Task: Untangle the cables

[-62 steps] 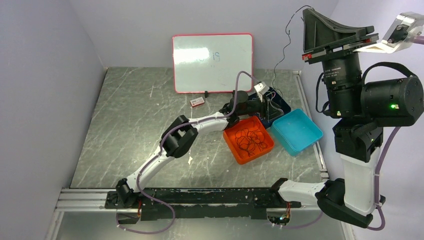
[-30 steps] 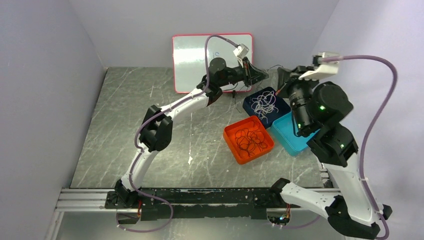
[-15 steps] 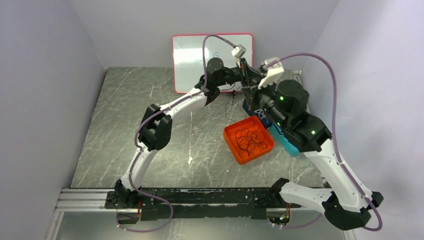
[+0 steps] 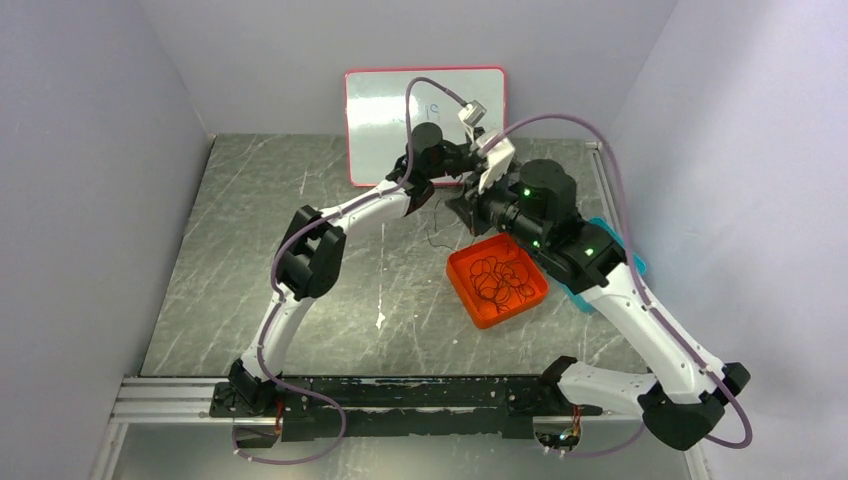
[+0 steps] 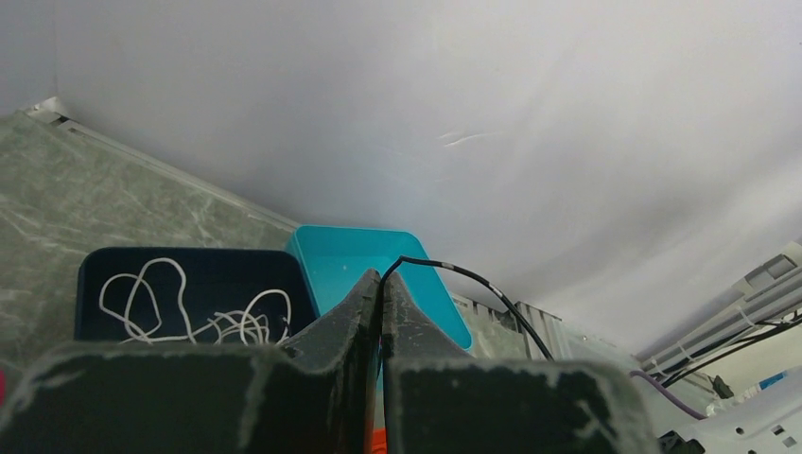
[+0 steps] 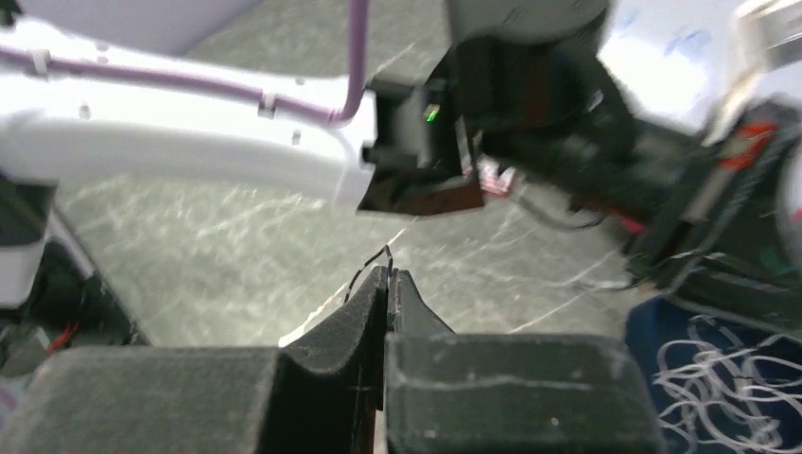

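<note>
One thin black cable (image 5: pixel 461 272) is off the worktop (image 4: pixel 260 250), up behind the orange square plastic tray (image 4: pixel 464 296). The left tool (image 5: pixel 381 284) is clamped on it, fingers together, strand exiting at the tips. The right tool (image 6: pixel 388 279) is also pinched together on a thin black strand. Probably the same cable, but can't trace the span between them. From the top camera a slack bit hangs just behind-left of the orange tray.

Rest of the cables:
- black cables (image 4: pixel 500 278): curly pile inside the orange tray
- white cables (image 5: pixel 189 307): loose loops in the dark blue plastic tray (image 5: pixel 95 274), behind-right of the orange tray
- teal plastic tray (image 5: pixel 350 251), right of the orange tray: nothing visible in the part shown

Progress, my read: the colour split is mostly done, and the held strand is the one being worked. Left to do: get it free and drop it in a tray. Can't tell if the black pile is properly separated, since its loops overlap.

Visibility:
- the right arm covers the blue tray and most of the teal tray in the top view
- both tools' tips are lost in the clutter behind the orange tray there
- the right wrist view is motion-blurred
- the held cable runs out of sight at lower right in the left wrist view; neither end is seen
</note>
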Controlling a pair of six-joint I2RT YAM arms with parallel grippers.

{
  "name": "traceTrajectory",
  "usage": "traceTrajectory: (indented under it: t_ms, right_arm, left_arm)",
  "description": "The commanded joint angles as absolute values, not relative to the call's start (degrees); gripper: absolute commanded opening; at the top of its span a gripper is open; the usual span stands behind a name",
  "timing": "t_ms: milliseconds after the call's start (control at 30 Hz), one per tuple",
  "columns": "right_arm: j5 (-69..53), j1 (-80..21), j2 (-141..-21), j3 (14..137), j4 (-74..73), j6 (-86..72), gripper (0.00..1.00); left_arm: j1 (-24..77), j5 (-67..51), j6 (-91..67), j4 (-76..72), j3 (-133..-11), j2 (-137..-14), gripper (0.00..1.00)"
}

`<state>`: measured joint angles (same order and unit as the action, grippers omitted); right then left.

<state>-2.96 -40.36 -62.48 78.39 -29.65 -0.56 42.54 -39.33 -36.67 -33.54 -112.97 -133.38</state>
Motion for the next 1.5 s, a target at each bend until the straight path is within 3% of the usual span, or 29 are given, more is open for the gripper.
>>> traceTrajectory:
  t_ms: [0, 100, 233, 400, 500, 533, 633, 767, 833, 1067, 1267, 1467]
  right_arm:
    - [-15.7, -40.6, -63.3, 69.5, -25.6, -0.1, 0.03]
    - [-20.2, -40.6, -63.9, 62.0, -20.0, -0.9, 0.1]
    - [-19.7, -40.6, -63.0, 58.3, -18.3, -1.1, 0.33]
    - [-12.4, -40.6, -58.5, 59.9, -19.5, -1.5, 0.5]
    - [-7.6, -40.5, -57.4, 61.3, -22.4, -1.3, 0.71]
    - [-6.0, -40.6, -57.1, 61.5, -23.2, -1.4, 0.73]
    - [5.2, -40.6, -55.4, 61.6, -23.8, -4.9, 0.74]
    - [27.6, -38.8, -53.7, 60.3, -25.3, -11.7, 0.67]
    - [30.6, -34.8, -54.4, 59.3, -26.3, -14.1, 0.66]
    - [12.2, -7.4, -60.1, 52.1, -19.0, -18.4, 0.7]
    - [7.6, 0.3, -69.3, 49.4, -10.8, -21.6, 0.72]
    - [4.3, 3.9, -76.9, 49.3, -3.7, -20.6, 0.64]
  left_arm:
    - [40.7, -42.9, -34.8, -31.8, -116.1, -132.5, 0.07]
    - [40.5, -44.1, -32.9, -29.6, -116.1, -132.6, 0.07]
    - [40.1, -43.9, -31.3, -28.9, -112.9, -131.2, 0.07]
    - [39.3, -44.3, -31.7, -29.7, -111.4, -131.0, 0.07]
    - [39.2, -44.2, -31.7, -30.1, -111.0, -130.9, 0.07]
    - [39.1, -44.3, -31.8, -30.1, -111.0, -130.9, 0.07]
    - [38.9, -44.3, -31.8, -30.3, -110.5, -130.6, 0.07]
    - [38.8, -44.3, -31.7, -30.4, -109.6, -129.9, 0.07]
    - [38.8, -44.2, -31.6, -30.2, -109.4, -129.6, 0.07]
    - [38.8, -44.4, -32.3, -31.0, -108.3, -128.8, 0.07]
    - [38.9, -45.4, -32.9, -30.7, -108.4, -128.5, 0.07]
    - [38.9, -46.7, -33.5, -31.1, -107.5, -127.9, 0.07]
